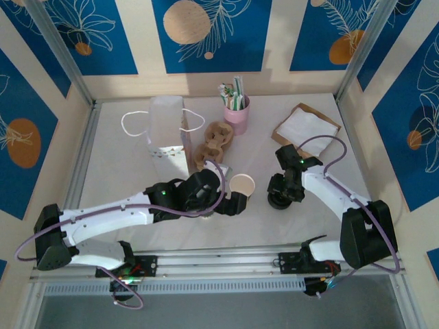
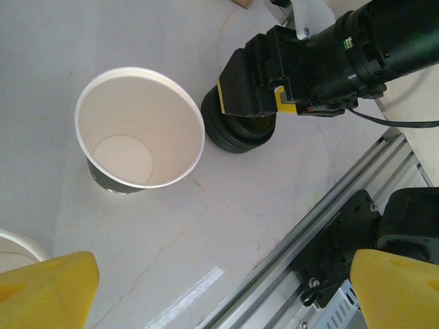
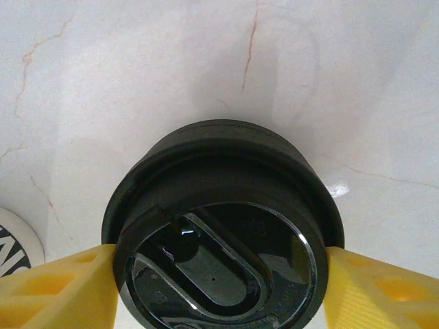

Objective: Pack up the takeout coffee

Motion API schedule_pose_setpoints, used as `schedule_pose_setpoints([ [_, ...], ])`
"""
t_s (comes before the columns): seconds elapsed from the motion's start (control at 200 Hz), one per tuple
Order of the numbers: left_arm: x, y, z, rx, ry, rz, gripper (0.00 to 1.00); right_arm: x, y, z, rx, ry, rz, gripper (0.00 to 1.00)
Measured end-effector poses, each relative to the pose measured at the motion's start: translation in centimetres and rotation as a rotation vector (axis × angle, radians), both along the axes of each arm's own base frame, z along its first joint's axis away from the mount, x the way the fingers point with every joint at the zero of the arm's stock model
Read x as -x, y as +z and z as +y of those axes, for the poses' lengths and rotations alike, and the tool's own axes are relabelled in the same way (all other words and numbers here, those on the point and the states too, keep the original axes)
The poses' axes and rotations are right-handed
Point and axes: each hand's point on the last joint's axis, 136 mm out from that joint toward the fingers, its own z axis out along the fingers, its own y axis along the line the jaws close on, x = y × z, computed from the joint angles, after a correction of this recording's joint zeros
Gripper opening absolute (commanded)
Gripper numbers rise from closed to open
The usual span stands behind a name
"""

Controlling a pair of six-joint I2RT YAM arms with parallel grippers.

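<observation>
Right gripper (image 3: 219,274) fingers (image 3: 55,288) against stacked black lids, no cup beneath

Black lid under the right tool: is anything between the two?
Nothing visible. The right tool straddles the black lid, with a yellow finger against each side. The open paper cup stands apart beside it.

Standing on the worktop (image 1: 116,164), right of middle toward the near edge: stack of black lids, sitting between the right gripper's (image 3: 219,274) jaws, both touching it. Standing just left of it, apart: lidless cup (image 1: 241,185). Lying behind that cup: carrier (image 1: 212,145). Resting left of the carrier: paper bag (image 1: 168,130). Standing by the far edge: cup of straws (image 1: 238,113). Lying toward the far right corner: napkins (image 1: 306,127).
</observation>
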Motion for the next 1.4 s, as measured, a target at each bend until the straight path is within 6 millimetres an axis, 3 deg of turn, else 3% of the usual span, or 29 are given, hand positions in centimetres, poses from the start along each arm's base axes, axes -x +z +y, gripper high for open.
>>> schedule_pose_setpoints([
  [0.17,-0.8,0.2,-0.3,-0.02,-0.007,-0.009,0.71,-0.6,0.1,-1.5,-0.015,-0.062,-0.006,0.7],
  [0.32,-4.1,0.9,-2.5,-0.007,0.0,0.012,0.6,-1.5,0.3,-2.8,-0.032,-0.117,-0.013,0.7],
  [0.48,-7.4,1.2,-6.4,0.001,-0.028,0.031,0.53,-2.8,0.8,-3.9,-0.049,-0.155,-0.028,0.7],
  [0.61,-8.8,1.0,-10.1,0.01,-0.085,0.047,0.45,-3.6,1.2,-4.7,-0.063,-0.185,-0.044,0.7],
  [0.745,-10.2,-0.4,-13.2,0.026,-0.137,0.096,0.42,-4.1,1.3,-5.6,-0.075,-0.211,-0.051,0.7],
  [0.89,-12.3,-3.4,-15.4,0.036,-0.156,0.178,0.4,-4.3,1.1,-6.4,-0.088,-0.235,-0.045,0.7],
  [1.12,-13.8,-7.3,-16.7,0.041,-0.161,0.293,0.29,-4.3,0.9,-7.6,-0.118,-0.283,-0.038,0.7],
  [1.401,-14.2,-8.5,-18.8,0.078,-0.203,0.345,0.23,-4.4,0.9,-8.6,-0.155,-0.332,-0.037,0.7],
])
